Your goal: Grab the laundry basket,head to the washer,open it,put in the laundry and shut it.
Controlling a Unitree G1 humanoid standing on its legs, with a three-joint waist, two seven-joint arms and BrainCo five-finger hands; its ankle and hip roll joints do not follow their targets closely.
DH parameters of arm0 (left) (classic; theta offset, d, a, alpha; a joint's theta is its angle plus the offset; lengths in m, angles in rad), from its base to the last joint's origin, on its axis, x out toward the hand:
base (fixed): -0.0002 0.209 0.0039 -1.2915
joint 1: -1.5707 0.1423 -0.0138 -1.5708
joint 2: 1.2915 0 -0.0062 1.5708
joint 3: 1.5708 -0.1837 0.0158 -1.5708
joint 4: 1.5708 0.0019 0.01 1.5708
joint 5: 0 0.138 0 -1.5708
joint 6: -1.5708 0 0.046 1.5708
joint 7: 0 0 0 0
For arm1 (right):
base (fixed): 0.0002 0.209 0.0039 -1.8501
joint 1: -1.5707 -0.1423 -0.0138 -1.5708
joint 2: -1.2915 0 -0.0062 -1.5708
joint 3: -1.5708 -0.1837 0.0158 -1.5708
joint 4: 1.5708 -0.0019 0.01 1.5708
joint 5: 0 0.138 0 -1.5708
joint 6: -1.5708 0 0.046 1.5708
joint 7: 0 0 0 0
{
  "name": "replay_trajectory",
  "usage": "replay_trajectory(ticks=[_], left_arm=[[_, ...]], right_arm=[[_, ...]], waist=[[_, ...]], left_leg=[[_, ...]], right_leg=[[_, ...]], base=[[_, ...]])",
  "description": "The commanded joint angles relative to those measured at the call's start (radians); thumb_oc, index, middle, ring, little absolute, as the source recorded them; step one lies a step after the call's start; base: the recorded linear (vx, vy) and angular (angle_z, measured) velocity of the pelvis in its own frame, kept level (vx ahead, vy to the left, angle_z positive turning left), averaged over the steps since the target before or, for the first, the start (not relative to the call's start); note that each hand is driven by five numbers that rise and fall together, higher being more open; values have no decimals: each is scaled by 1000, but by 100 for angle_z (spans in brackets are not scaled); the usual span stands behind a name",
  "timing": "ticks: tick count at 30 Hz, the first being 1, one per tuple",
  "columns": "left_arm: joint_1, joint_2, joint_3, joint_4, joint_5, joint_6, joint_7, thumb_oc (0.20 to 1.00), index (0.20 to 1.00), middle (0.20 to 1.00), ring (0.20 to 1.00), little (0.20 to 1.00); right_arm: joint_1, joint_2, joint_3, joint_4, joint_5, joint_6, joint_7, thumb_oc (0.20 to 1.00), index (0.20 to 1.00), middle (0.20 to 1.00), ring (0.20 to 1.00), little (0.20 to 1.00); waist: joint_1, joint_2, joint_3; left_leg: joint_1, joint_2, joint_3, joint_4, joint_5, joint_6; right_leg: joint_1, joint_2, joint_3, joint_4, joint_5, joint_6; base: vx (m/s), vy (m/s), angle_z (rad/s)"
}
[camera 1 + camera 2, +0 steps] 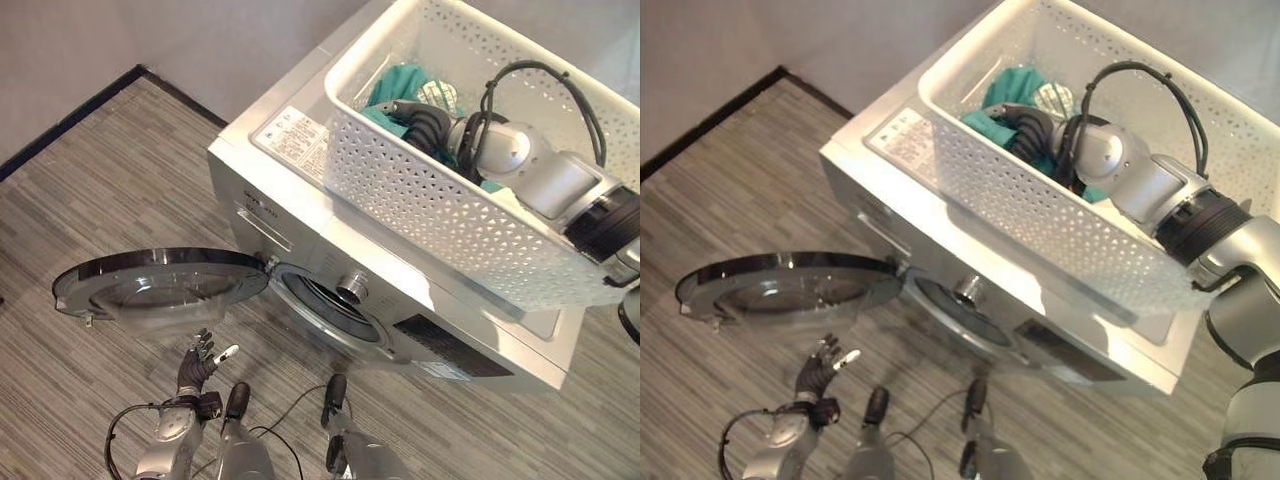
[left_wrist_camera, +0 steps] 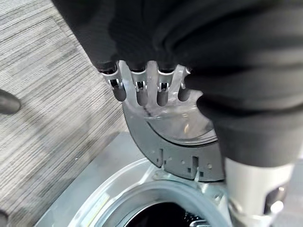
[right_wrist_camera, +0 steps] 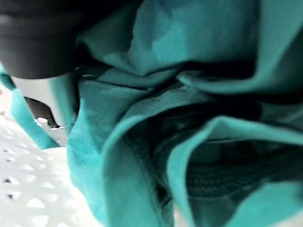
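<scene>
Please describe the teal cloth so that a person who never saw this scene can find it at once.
Find the white washer with its round door swung open. On top of it stands a white perforated laundry basket. The teal cloth lies bunched inside, at the far end, where the right hand reaches in; it is the one strongly coloured thing there.

- My two head eyes look steeply down from above and share pretty much the same scene: the washer [image 1: 400, 300], its open door [image 1: 160, 285], the white basket [image 1: 1060, 230] on top, and the striped floor [image 1: 90, 200].
- The right eye just sits a touch to the side.
- My left wrist cam looks past my fingers [image 2: 142, 90], really close to the door and drum opening [image 2: 161, 213].
- My right wrist cam is jammed right up against the teal laundry [image 3: 189, 118] in the basket.
</scene>
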Motion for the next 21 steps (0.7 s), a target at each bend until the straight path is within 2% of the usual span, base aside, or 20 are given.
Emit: replay_trajectory(ticks=[1,5,6,7,12,14,18,21], left_arm=[[-75,49,10,-65,36,-59,-19,1000,1000,1000,1000,1000],[-78,53,14,-59,36,-63,-23,1000,1000,1000,1000,1000],[-85,49,13,-47,31,-62,-20,1000,1000,1000,1000,1000],[-89,47,11,-40,29,-63,-21,1000,1000,1000,1000,1000],[-88,45,8,-33,25,-63,-17,1000,1000,1000,1000,1000],[-88,44,1,-34,17,-59,-12,1000,1000,1000,1000,1000],[-88,44,3,-33,11,-54,0,1000,1000,1000,1000,1000],[-78,44,17,-33,6,-48,16,1000,1000,1000,1000,1000]], right_arm=[[59,8,144,14,-44,52,139,1000,1000,1000,1000,1000],[62,-24,173,2,-58,57,176,1000,1000,1000,1000,1000],[58,-29,181,8,-64,54,178,799,799,799,799,799],[54,-25,181,23,-72,58,183,200,200,200,200,200],[19,-30,182,46,-96,57,162,200,200,200,200,200],[-8,-2,162,126,-138,50,121,200,200,200,200,200],[-29,28,123,161,-159,50,79,200,200,200,200,200],[-79,40,61,204,-160,31,-2,200,200,200,200,200]], waist=[[61,-36,87],[70,-34,100],[71,-33,103],[72,-34,103],[66,-35,104],[60,-36,103],[51,-39,101],[33,-43,92]], left_leg=[[-9,-36,56,-13,81,45],[-26,-36,47,-13,92,39],[-30,-37,47,-13,93,38],[-33,-36,47,-13,95,37],[-33,-37,54,-13,93,40],[-28,-36,59,-13,90,42],[-26,-38,65,-13,87,44],[-21,-39,72,-13,78,48]], right_leg=[[29,-37,44,92,-135,27],[17,-36,41,91,-133,28],[12,-35,42,89,-131,28],[11,-35,44,87,-130,28],[11,-35,48,86,-126,28],[12,-34,51,85,-124,27],[13,-32,58,83,-122,27],[16,-32,65,81,-118,29]], base=[[9,-12,4],[2,-11,3],[0,0,0],[0,0,0],[0,0,0],[0,0,0],[0,0,0],[-4,11,0]])
